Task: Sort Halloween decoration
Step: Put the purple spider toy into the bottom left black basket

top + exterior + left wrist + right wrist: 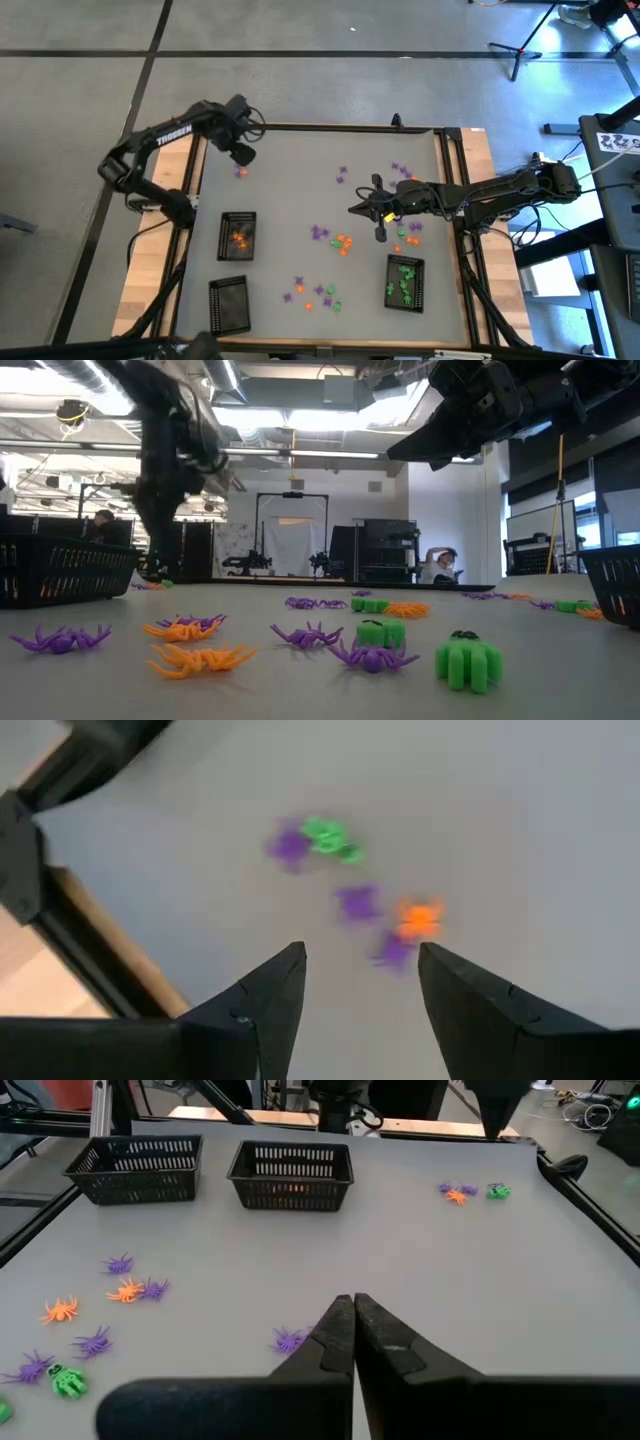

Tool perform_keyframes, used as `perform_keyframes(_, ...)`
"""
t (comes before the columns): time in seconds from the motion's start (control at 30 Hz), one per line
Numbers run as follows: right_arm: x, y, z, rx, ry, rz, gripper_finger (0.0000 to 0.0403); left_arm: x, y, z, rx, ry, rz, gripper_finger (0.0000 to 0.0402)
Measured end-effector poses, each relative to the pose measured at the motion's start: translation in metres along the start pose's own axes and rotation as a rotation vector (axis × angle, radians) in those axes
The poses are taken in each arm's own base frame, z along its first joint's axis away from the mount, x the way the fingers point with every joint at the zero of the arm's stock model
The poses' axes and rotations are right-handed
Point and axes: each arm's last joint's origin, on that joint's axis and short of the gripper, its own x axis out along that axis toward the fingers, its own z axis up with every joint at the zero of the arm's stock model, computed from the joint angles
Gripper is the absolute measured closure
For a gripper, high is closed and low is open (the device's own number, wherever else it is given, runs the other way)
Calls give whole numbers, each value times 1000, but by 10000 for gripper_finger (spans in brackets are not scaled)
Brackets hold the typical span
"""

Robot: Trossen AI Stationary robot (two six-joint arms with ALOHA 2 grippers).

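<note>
overhead, the left pincer (243,153) hangs near the far left corner of the grey counter (300,170), just above a tiny cluster of trinkets (241,172), while the right pincer (366,209) reaches in from the right toward the middle, among scattered purple, orange and green halloween decoration pieces (342,242). three black mesh trays sit on the near half: the tray with orange pieces (238,236) at left, an empty-looking tray (229,304) nearer the front edge, and a tray with green pieces (405,282) at right. from counter height, purple and orange spiders (190,628) and a chunky green figure (468,660) lie in front, with dark arms overhead and a person seated far back in the room. through the left wrist camera, the left pincer's fingers (262,1000) stand spread apart, nothing between them, over a blurred group of purple, green and orange trinkets on the counter. through the right wrist camera, the right pincer's fingers (336,1335) are pressed together and empty, a purple spider (289,1341) just beside the tips, two trays beyond.
</note>
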Motion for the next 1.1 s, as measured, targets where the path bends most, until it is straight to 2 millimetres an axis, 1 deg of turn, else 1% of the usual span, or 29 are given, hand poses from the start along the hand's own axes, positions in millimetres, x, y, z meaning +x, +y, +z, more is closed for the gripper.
perform_keyframes(0.1, 0, 0, 0, 0, 0, 0, 398, 21, 10, 9, -7, 63, 17, 214)
perform_keyframes(0.27, 0, 0, 0, 0, 2, 0, 398, 54, 11, 19, 82, 159, 87, 214)
perform_keyframes(0.4, 0, 0, 0, 0, 3, 0, 398, 70, 11, 23, 148, 208, 119, 214)
perform_keyframes(0.53, 0, 0, 0, 0, 3, 0, 398, 77, 11, 28, 180, 184, 127, 214)
perform_keyframes(0.6, 0, 0, 0, 0, 3, 0, 398, 77, 11, 32, 187, 175, 128, 214)
perform_keyframes(0.7, 0, 0, 0, -1, 3, -3, 398, 76, 11, 41, 186, 158, 131, 214)
perform_keyframes(0.77, 0, 0, 0, -1, 4, -12, 398, 80, 10, 46, 188, 166, 132, 214)
perform_keyframes(0.87, 0, -1, 0, -1, 4, -18, 398, 89, 9, 52, 196, 209, 123, 214)
perform_keyframes(1.0, 0, 0, -1, -1, 13, -18, 398, 101, 9, 51, 216, 318, 139, 214)
perform_keyframes(1.1, 0, 0, -2, -1, 19, -17, 398, 102, 9, 51, 214, 333, 139, 214)
